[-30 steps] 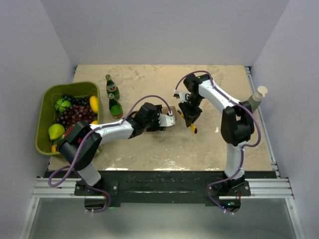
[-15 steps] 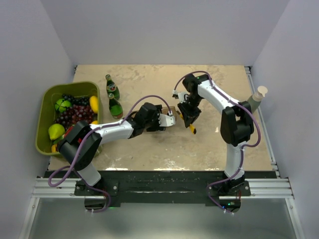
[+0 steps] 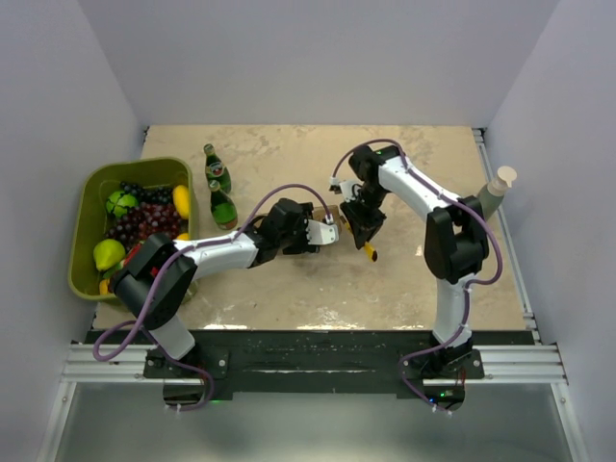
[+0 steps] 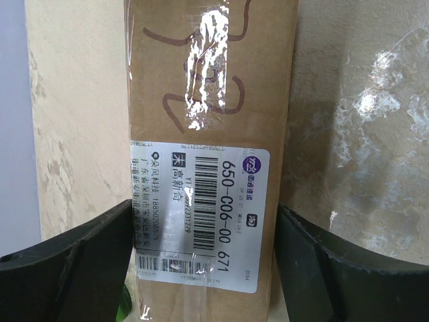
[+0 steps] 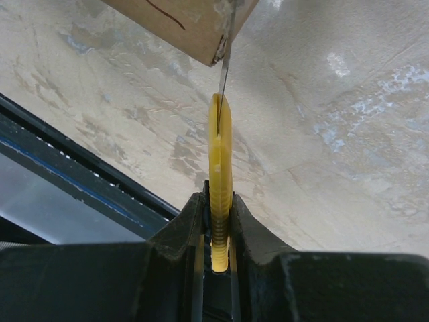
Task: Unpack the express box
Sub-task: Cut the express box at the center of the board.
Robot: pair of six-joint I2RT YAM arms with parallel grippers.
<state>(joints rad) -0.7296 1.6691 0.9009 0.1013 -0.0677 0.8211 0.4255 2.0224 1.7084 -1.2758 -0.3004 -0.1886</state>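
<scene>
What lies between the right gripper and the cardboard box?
A yellow knife: the right gripper clamps its handle, and its blade reaches a corner of the cardboard box. The right wrist view shows it.

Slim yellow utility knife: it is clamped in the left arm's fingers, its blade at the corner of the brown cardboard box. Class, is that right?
No. The slim yellow utility knife is clamped in the right arm's fingers, not the left's; the right wrist view shows it. Its blade is indeed at the corner of the brown cardboard box.

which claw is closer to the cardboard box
Left. The left claw straddles the express box, a finger each side; the right claw sits off its end, only the blade of its yellow knife reaching it.
</scene>
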